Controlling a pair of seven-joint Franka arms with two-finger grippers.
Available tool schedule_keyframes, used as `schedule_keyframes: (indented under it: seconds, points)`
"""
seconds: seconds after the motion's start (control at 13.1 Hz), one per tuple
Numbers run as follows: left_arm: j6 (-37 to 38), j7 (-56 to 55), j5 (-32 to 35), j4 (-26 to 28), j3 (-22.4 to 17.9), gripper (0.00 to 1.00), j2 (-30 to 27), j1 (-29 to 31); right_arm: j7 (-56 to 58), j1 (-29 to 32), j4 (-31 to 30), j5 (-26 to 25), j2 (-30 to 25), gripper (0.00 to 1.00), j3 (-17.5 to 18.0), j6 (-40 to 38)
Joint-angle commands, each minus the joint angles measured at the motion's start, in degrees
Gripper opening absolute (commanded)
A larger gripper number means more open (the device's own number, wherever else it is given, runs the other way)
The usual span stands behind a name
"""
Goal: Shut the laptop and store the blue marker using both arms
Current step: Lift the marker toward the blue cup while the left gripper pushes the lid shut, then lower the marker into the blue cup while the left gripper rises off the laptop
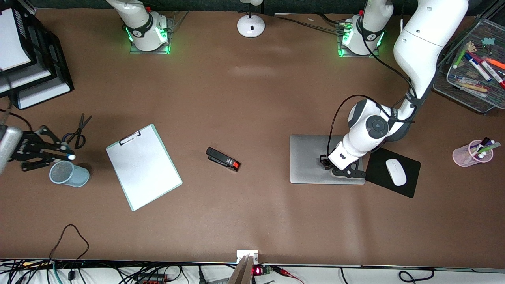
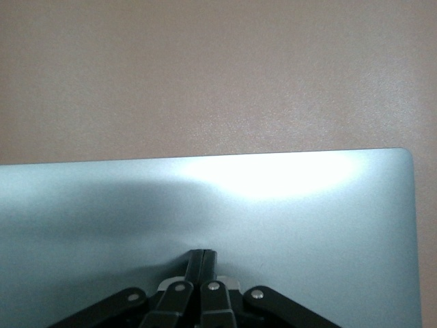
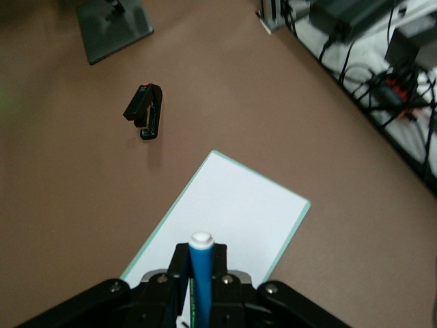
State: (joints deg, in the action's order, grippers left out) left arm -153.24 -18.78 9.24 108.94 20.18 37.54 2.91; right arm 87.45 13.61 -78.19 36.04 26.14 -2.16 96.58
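Note:
The laptop [image 1: 311, 157] lies closed on the table, its silver-grey lid flat. My left gripper [image 1: 335, 167] is shut and empty, with its fingertips [image 2: 203, 263] down on the lid [image 2: 307, 225] near its middle. My right gripper [image 1: 65, 152] is at the right arm's end of the table, shut on the blue marker [image 1: 70, 156]. It holds the marker well above the rim of a pale blue mesh cup [image 1: 69, 173]. In the right wrist view the blue marker [image 3: 201, 273] stands between the fingers, white end out.
A clipboard [image 1: 144, 171] and a black stapler [image 1: 223, 159] lie mid-table. Scissors [image 1: 79, 132] lie by the cup. A black mouse pad [image 1: 378, 165] with a white mouse sits beside the laptop. A pink pen cup [image 1: 471, 154] and a mesh tray [image 1: 473, 98] stand at the left arm's end.

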Motion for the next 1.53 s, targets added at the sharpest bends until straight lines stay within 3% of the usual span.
schedule_keyframes:
  seconds: [0.0,0.23,0.38,0.69,1.0,1.07,1.15,1.22,1.3,1.45]
  points:
    - [-0.13,0.06,2.27,-1.45,-0.67,0.00,0.87,-0.45,12.70,4.83,1.81,7.09,2.77,0.00,0.58,-1.83]
    - [0.05,-0.20,2.27,-1.45,-0.59,0.00,0.52,-0.19,27.02,8.09,1.90,12.90,6.46,0.00,0.58,-2.01]
    - [4.15,-0.03,2.27,-1.45,-0.41,0.00,-2.62,-0.01,35.13,10.28,1.90,16.59,9.10,0.00,0.58,-2.01]
    - [22.59,1.28,2.36,-3.81,0.12,0.01,-11.59,-0.01,44.02,12.75,1.90,19.15,12.62,0.00,0.67,-2.18]
    - [43.77,6.73,1.66,-11.71,0.56,0.09,-16.96,0.34,48.95,14.86,1.81,20.21,15.69,0.00,0.84,-2.36]
    - [48.26,7.08,1.66,-13.74,0.56,0.19,-17.58,0.34,49.74,15.30,1.90,20.38,16.40,0.00,0.93,-2.70]
    - [52.65,8.04,1.66,-15.76,0.73,0.47,-18.37,0.34,50.36,15.57,1.90,20.47,17.27,0.00,0.93,-3.14]
    - [54.61,9.53,1.39,-16.82,0.82,0.88,-19.16,0.52,51.41,16.18,1.81,21.69,18.07,0.00,0.93,-3.23]
    - [54.72,9.72,0.78,-17.09,0.82,1.00,-20.21,0.60,52.64,16.36,1.81,22.75,19.12,0.00,0.93,-3.32]
    - [55.15,10.42,0.16,-18.84,0.73,1.00,-21.01,0.69,53.27,16.88,1.81,23.54,20.44,0.00,0.93,-3.41]
